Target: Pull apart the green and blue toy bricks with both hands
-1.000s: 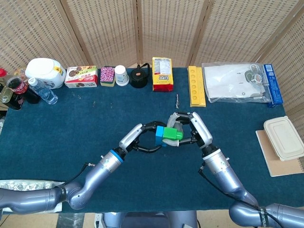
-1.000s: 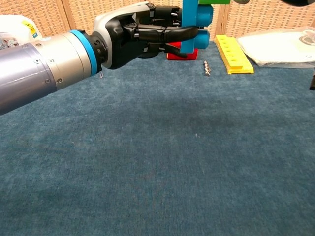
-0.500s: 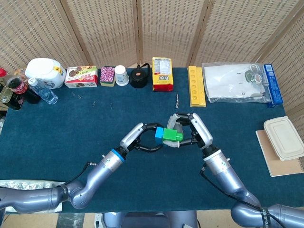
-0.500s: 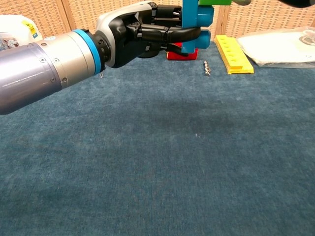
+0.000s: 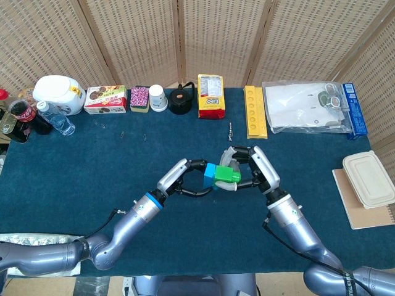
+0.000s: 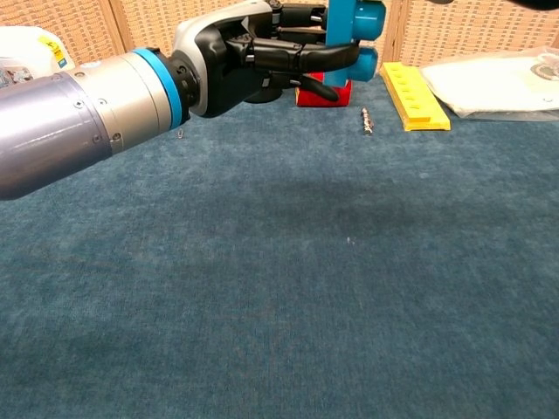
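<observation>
A: Current step?
B: Bricks joined, held above the table centre. Left hand [image 5: 184, 179] grips the blue brick [image 5: 210, 175]; right hand [image 5: 254, 171] grips the green brick [image 5: 226, 175].
A: Next?
B: Likely firm grips, then opposing outward pulls.

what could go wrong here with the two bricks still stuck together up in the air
Both hands hold the pair above the table: the left hand on the blue brick, the right hand on the green brick. The grips look like fingertip holds, so a hard pull may let one slip. A freed brick could drop onto the blue cloth.
</observation>
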{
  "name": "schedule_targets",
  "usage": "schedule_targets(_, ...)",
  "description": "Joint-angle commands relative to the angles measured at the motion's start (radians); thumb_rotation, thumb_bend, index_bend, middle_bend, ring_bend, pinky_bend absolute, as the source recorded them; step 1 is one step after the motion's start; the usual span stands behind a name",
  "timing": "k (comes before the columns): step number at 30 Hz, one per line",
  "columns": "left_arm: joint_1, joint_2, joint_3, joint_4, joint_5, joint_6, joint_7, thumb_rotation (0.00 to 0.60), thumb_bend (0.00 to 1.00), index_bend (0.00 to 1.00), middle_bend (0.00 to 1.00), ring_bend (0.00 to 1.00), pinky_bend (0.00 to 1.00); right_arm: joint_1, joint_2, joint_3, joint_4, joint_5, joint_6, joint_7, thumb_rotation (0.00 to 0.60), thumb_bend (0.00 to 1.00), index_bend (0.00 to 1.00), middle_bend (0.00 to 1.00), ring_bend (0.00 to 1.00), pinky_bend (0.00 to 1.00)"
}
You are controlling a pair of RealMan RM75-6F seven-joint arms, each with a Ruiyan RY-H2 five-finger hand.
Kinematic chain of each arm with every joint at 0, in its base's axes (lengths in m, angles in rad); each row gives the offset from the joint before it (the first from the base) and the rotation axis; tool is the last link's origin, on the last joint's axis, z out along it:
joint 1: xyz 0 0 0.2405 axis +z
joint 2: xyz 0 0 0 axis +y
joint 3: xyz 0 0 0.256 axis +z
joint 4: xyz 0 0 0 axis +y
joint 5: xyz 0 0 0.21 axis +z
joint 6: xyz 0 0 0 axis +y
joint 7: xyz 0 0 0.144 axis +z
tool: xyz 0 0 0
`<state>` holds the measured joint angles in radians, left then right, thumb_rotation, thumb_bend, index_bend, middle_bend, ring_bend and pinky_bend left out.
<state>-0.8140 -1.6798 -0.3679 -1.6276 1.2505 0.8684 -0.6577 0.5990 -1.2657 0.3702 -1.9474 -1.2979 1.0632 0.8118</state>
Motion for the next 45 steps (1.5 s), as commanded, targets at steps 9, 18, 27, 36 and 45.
schedule_targets(9,0.007,0.003,0.009,0.004,0.052,0.027,-0.047,0.600,0.37,0.71,0.49,0.39,0.43,-0.009,0.021,0.007,0.000,-0.007,-0.001,0.027,0.600,0.08,0.75,0.71,0.77,0.78)
schedule_targets(18,0.033,0.035,0.025,-0.002,0.087,0.059,-0.098,0.600,0.37,0.71,0.49,0.39,0.44,-0.020,0.053,0.019,0.002,0.000,0.001,0.050,0.600,0.08,0.75,0.71,0.77,0.78)
schedule_targets(27,0.087,0.104,0.061,-0.025,0.125,0.107,-0.167,0.600,0.37,0.71,0.49,0.39,0.44,-0.027,0.075,0.022,0.025,0.018,-0.010,0.065,0.600,0.08,0.75,0.71,0.77,0.78)
schedule_targets(36,0.178,0.262,0.120,-0.128,0.156,0.183,-0.090,0.600,0.37,0.71,0.49,0.39,0.45,-0.004,0.070,-0.051,0.105,0.009,-0.111,-0.001,0.600,0.08,0.75,0.71,0.75,0.77)
schedule_targets(45,0.246,0.431,0.166,-0.231,0.118,0.214,0.117,0.600,0.37,0.71,0.49,0.39,0.45,0.052,0.082,-0.153,0.170,-0.070,-0.231,-0.221,0.600,0.07,0.74,0.69,0.70,0.72)
